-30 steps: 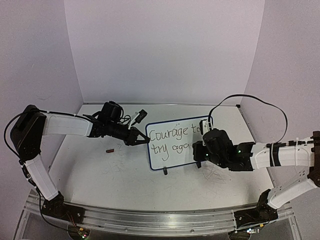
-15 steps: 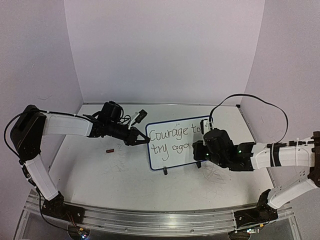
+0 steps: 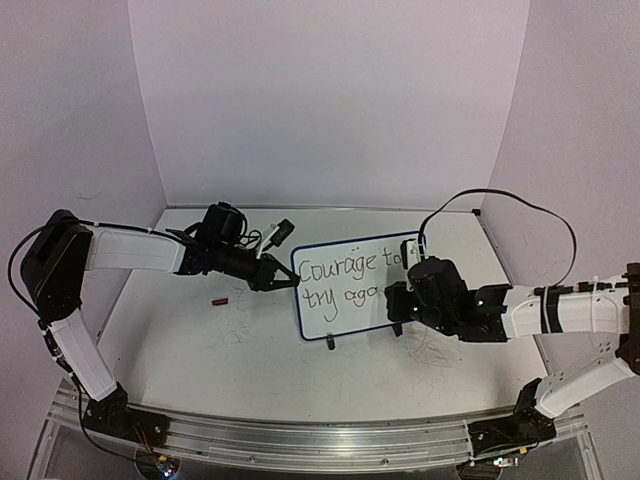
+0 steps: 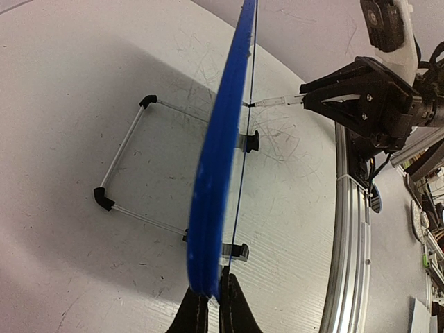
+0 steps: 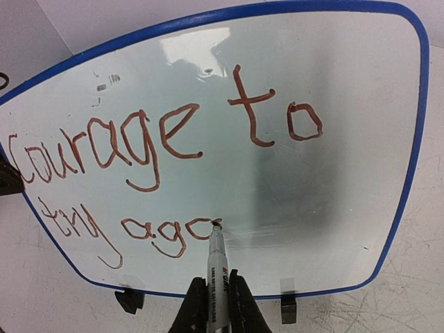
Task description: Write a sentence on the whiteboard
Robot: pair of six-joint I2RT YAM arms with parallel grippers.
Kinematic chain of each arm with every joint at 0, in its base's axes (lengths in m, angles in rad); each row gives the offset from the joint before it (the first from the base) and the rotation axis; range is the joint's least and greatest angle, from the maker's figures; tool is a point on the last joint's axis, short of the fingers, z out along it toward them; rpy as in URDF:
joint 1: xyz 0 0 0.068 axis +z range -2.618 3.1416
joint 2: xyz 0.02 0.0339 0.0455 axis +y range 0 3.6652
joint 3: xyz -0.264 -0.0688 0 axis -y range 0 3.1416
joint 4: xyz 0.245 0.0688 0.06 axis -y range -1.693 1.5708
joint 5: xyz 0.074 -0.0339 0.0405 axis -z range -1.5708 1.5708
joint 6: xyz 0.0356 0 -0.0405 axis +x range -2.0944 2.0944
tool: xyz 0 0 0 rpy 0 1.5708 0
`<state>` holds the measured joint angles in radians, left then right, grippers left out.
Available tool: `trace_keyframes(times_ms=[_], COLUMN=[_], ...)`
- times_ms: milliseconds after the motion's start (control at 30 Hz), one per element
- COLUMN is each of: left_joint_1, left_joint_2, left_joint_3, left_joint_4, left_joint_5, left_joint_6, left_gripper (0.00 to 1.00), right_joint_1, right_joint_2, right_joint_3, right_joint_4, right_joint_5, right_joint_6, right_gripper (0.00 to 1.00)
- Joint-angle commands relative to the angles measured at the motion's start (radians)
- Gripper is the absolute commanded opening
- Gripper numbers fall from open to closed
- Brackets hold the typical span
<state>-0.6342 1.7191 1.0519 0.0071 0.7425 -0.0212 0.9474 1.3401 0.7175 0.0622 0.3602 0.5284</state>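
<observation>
Blue-framed, the whiteboard (image 5: 347,187) stands upright straight ahead of the right pincer (image 5: 211,309), and the left pincer (image 4: 210,305) is clamped on its side edge. Across it runs the sentence (image 5: 139,142) in red-brown: "Courage to" above "try ag" and a half-formed letter. The right pincer is closed around a marker (image 5: 217,267), whose tip touches the board just beyond its fingers. Finishing well probably calls for light, even pressure, the left pincer bracing the board, and small strokes rightward into the bare lower space.
</observation>
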Motion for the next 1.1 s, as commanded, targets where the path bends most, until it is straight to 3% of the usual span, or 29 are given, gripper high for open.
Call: trace_keyframes(times_ms=[0,600,1067], left_joint_1=[-0.01,-0.01,-0.012], left_joint_2=[0.002,0.001,-0.007], left_joint_3=[-0.006,-0.007,-0.01], left_joint_4=[-0.071,-0.071,-0.073], left_joint_5=[-0.015,-0.018,-0.02], left_joint_6=[0.058,0.059,0.061], left_gripper=[0.0,0.0,0.0], right_joint_1=[-0.006,-0.007,-0.006], right_joint_2=[0.011,-0.103,-0.059], right_joint_3=[-0.021,-0.049,0.003], right_joint_4=[-0.001,0.038,0.043], right_joint_5=[-0.008,-0.017,0.054], right_joint_6=[0.01,-0.016,-0.011], right_gripper=[0.0,0.0,0.0])
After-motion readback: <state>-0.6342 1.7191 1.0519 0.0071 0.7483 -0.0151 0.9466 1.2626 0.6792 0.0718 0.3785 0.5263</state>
